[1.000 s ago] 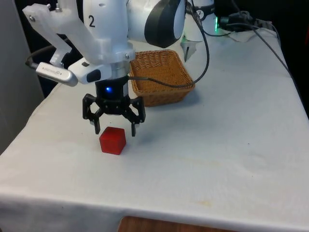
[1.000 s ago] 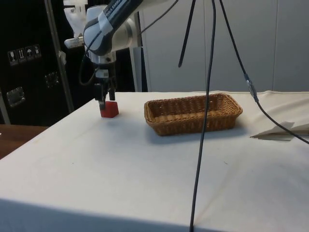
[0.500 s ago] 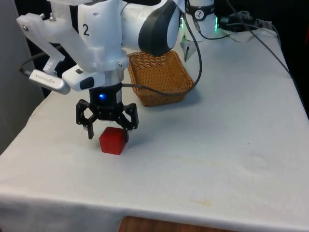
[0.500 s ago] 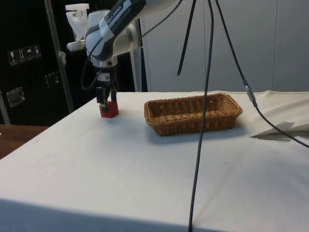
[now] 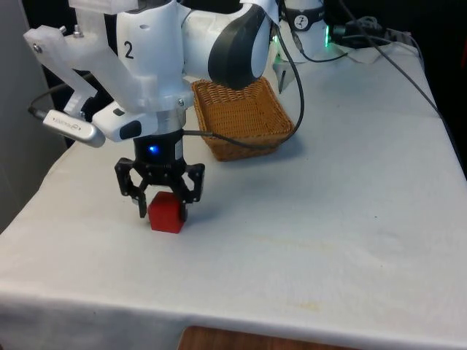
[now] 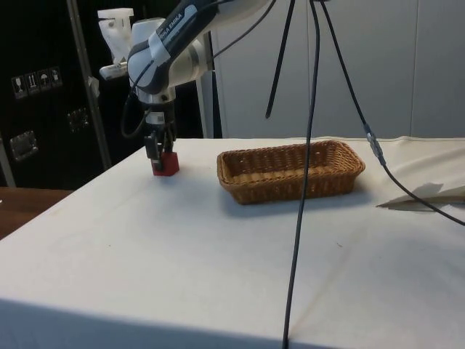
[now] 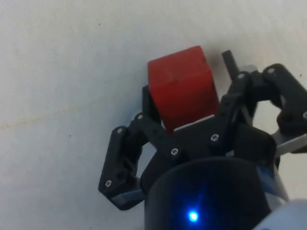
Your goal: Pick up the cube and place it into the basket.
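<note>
The gripper (image 5: 160,211) points straight down over the red cube (image 5: 166,214), its black fingers (image 7: 154,106) spread to either side of the block and reaching down along its flanks (in the wrist view the cube (image 7: 181,86) sits squarely between them, though I cannot tell whether the pads are touching it yet). From the side the gripper (image 6: 159,154) hangs upright with the cube (image 6: 166,163) resting on the white cloth (image 6: 218,262) beneath it. Above the gripper, the white arm (image 5: 157,55) bends steeply over, its wrist stacked directly over the cube. The wicker basket (image 5: 242,116) sits well apart from the cube, farther back on the cloth and toward the front view's right; in the side view the basket (image 6: 290,171) lies beside the cube.
</note>
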Motion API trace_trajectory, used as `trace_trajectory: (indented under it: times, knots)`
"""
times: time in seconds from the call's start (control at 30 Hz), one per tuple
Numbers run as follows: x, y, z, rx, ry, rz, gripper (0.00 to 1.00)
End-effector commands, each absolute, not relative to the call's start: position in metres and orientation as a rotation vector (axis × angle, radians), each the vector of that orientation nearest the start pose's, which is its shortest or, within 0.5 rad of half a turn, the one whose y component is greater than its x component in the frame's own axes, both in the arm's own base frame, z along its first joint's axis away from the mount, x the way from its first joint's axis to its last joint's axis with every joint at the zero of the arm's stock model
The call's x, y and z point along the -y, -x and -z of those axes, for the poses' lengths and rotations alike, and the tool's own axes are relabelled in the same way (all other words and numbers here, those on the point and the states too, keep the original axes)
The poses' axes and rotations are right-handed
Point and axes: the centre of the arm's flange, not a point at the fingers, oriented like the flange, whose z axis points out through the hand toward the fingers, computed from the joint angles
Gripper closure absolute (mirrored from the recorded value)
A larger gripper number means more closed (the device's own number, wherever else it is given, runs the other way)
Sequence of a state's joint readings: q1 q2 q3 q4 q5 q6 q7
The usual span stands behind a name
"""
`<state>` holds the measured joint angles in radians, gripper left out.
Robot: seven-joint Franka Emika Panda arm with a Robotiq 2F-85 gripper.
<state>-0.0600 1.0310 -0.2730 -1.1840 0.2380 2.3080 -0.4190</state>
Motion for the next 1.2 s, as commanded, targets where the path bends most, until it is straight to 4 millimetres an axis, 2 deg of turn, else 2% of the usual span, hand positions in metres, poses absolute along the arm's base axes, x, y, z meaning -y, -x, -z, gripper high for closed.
trace_trajectory:
  times: [0.0,0.03,0.1,0.4,0.5,0.53,0.67,0.8,0.83,1.03,1.1,1.17]
  knots:
    - [0.187,-0.748,-0.179,0.126,3.218,0.168,0.62]
    - [0.187,-0.748,-0.179,0.128,3.218,0.17,0.82]
    - [0.187,-0.748,-0.179,0.128,3.218,0.17,1.0]
    - [0.187,-0.748,-0.179,0.127,3.218,0.17,1.0]
    - [0.188,-0.747,-0.187,0.126,3.22,0.17,1.0]
    - [0.188,-0.749,-0.182,0.126,3.219,0.17,1.0]
    - [0.189,-0.743,-0.198,0.122,3.218,0.169,1.0]
    - [0.188,-0.739,-0.208,0.118,3.216,0.168,1.0]
    - [0.187,-0.743,-0.204,0.115,3.212,0.161,1.0]
    - [0.185,-0.73,-0.227,0.111,3.212,0.168,1.0]
    - [0.184,-0.732,-0.226,0.104,3.205,0.16,1.0]
    - [0.184,-0.724,-0.238,0.107,3.209,0.165,1.0]
